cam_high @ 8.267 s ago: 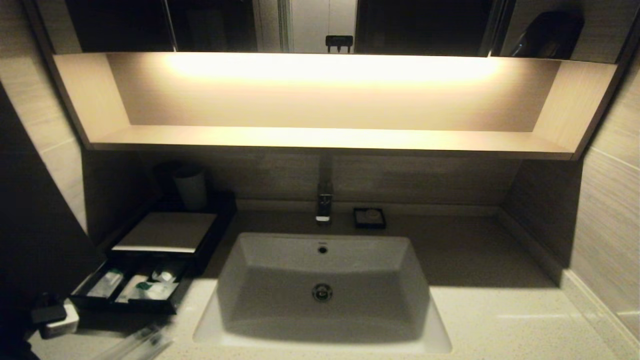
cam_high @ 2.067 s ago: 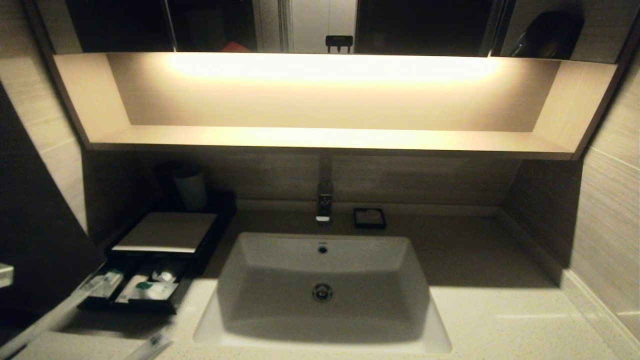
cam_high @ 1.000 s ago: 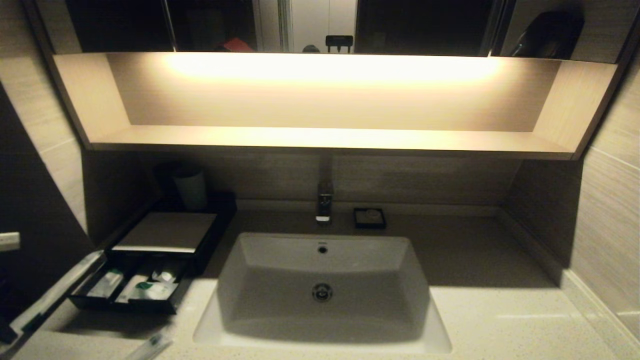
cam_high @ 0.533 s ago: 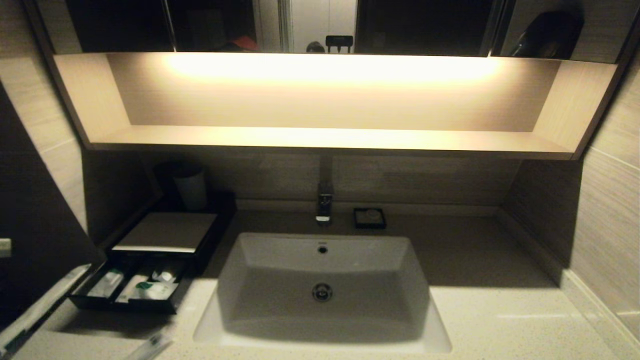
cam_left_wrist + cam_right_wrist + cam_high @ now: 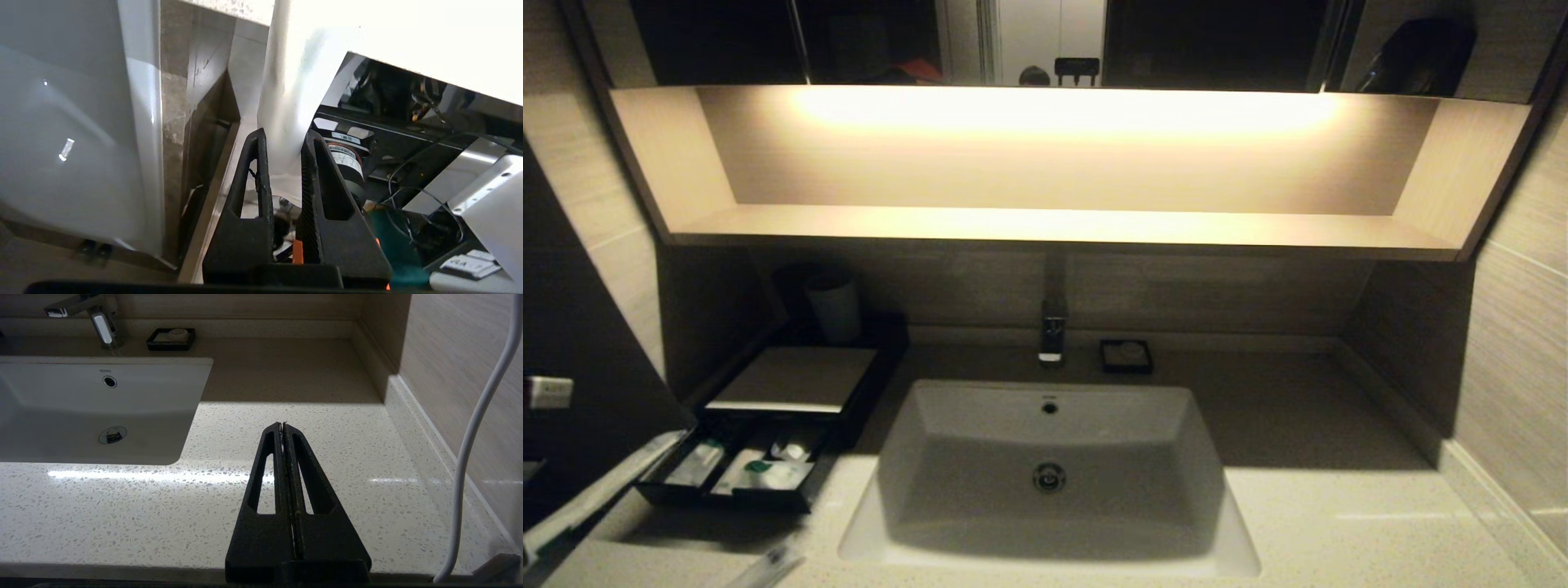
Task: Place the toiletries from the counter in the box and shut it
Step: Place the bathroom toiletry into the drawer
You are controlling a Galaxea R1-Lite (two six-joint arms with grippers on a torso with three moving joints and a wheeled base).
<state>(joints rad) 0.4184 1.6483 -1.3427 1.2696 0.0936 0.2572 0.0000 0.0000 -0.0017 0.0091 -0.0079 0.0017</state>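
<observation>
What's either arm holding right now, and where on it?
Left tool pinches one end of a long slim packet. Right tool is shut, empty.

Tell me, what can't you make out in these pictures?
Head view: left tool is out of frame; only its long packet pokes in.
Head view: counter packet blurred, cut off by the bottom edge.
Head view: drawer packets too small to identify.
Left wrist view: glare washes out the long packet's print.
Right tool, parked, shows clearly.

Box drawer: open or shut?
Open. The drawer sticks out in front of the box, and packets lie visible in its compartments.
</observation>
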